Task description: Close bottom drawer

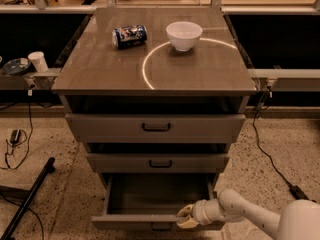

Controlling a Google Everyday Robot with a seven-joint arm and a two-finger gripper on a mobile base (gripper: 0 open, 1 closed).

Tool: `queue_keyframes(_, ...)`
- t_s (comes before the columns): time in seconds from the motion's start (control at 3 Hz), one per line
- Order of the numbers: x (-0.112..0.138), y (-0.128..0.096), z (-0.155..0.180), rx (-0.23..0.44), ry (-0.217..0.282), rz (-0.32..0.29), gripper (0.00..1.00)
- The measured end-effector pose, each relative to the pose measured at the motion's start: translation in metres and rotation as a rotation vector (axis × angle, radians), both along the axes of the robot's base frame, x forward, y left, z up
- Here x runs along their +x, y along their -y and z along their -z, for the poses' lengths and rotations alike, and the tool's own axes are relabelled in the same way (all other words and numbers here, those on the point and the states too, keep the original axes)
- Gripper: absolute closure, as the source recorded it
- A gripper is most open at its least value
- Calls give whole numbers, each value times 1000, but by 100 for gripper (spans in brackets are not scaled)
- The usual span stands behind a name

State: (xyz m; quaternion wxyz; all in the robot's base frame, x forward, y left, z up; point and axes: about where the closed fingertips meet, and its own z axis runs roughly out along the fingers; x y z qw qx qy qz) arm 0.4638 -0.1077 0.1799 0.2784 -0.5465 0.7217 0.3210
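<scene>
**A:** Where's the bottom drawer [155, 196] sitting?

**B:** It's pulled way out at the foot of the cabinet [150, 79], with the grey inside showing. The back of it is lost in shadow under the middle drawer [157, 162], and the handle's fully in view just above the frame edge.

**A:** And the gripper [184, 217]?

**B:** It's right on the front panel's top edge, right of centre. Honestly can't tell if it's spread, closed, or clamped on anything. The arm runs off the lower right corner.

White, rounded robot arm [250, 216] w/ ringed wrist; pale-yellow gripper [185, 218] at bottom drawer [157, 199] front, lower rt.
</scene>
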Motion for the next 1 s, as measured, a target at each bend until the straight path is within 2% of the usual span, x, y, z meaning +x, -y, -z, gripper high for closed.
queue_keyframes(1.0, 14, 1, 1, -3, 1, 0, 100)
